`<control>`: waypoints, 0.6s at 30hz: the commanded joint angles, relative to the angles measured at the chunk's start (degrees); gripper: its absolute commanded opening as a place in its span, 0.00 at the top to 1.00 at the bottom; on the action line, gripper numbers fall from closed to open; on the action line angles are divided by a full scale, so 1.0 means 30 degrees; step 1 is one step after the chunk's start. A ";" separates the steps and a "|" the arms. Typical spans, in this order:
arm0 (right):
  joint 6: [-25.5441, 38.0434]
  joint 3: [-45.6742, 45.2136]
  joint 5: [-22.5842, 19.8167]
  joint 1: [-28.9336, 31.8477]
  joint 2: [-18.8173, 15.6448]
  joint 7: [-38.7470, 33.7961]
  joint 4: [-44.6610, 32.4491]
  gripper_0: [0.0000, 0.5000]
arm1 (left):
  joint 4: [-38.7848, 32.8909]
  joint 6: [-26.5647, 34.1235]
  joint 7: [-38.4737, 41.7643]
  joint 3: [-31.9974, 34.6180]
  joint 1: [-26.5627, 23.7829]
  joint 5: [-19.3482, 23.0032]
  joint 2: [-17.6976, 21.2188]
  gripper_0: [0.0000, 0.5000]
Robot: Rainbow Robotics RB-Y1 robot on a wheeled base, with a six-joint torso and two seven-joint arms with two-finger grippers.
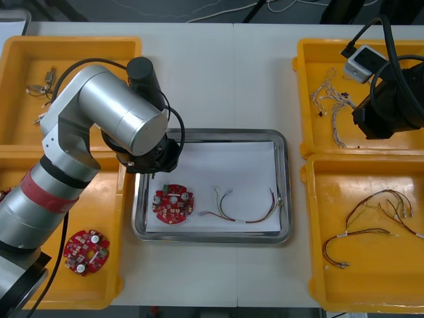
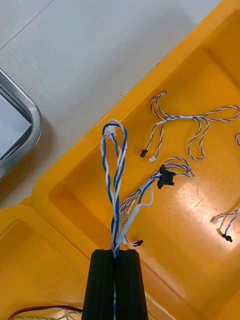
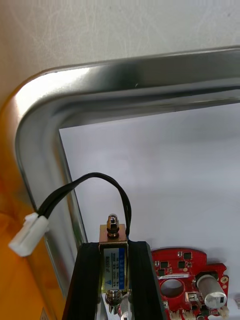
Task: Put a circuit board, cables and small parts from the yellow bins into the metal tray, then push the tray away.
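The light table has a broad bare strip at 12 o'clock of the metal tray, running to the far edge. Yellow bins close both sides: the far left bin at 10 o'clock of the tray, the near left bin at 8, the far right bin at 2, and the near right bin at 4. The tray's left rim lies just beside the near left bin, and a narrow strip of table separates its right rim from the right bins. Inside, the white floor is open from 12 to 2 o'clock. The left gripper hangs over the tray's 10 o'clock corner, just inside the curved rim, its jaws narrow and clamped on a small metal part: a brass-coloured block with a blue label, a nut on its tip and a black cable arching out across the rim to a white plug. Whether the part touches the floor I cannot tell. The right gripper is over the far right bin, jaws nearly together, pinching a twisted blue and white cable whose loop reaches across the bin's wall; more such cables lie on that bin's floor. In the tray, a round red circuit board sits at 8 o'clock and a red and yellow cable at 4.
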 commanded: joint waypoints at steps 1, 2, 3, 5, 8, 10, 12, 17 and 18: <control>0.0109 0.0083 0.0024 0.0078 0.0158 0.0398 -0.0603 1.00 | 0.0261 -0.0663 -0.1741 -0.0396 -0.0798 -0.0152 -0.0380 1.00; 0.0109 0.0083 0.0024 0.0078 0.0158 0.0398 -0.0603 1.00 | 0.0378 -0.0868 -0.1770 -0.0483 -0.0798 -0.0299 -0.0380 1.00; 0.0109 0.0083 0.0024 0.0078 0.0158 0.0398 -0.0603 1.00 | 0.0495 -0.1132 -0.1799 -0.0601 -0.0798 -0.0445 -0.0380 1.00; 0.0109 0.0083 0.0024 0.0078 0.0158 0.0398 -0.0603 1.00 | 0.0671 -0.1425 -0.1770 -0.0747 -0.0798 -0.0592 -0.0380 1.00; 0.0109 0.0083 0.0024 0.0078 0.0158 0.0398 -0.0603 1.00 | 0.0847 -0.1572 -0.1828 -0.0747 -0.0798 -0.0650 -0.0380 1.00; 0.0109 0.0083 0.0024 0.0078 0.0158 0.0398 -0.0603 1.00 | 0.0993 -0.1923 -0.1887 -0.0776 -0.0798 -0.0738 -0.0380 1.00; 0.0109 0.0083 0.0024 0.0078 0.0158 0.0398 -0.0603 1.00 | 0.1022 -0.2070 -0.1887 -0.0747 -0.0798 -0.0738 -0.0380 1.00; 0.0109 0.0083 0.0024 0.0078 0.0158 0.0398 -0.0603 1.00 | 0.0993 -0.2450 -0.1946 -0.0776 -0.0798 -0.0709 -0.0380 1.00; 0.0109 0.0083 0.0024 0.0078 0.0158 0.0398 -0.0603 1.00 | 0.0993 -0.2509 -0.1946 -0.0776 -0.0798 -0.0709 -0.0380 1.00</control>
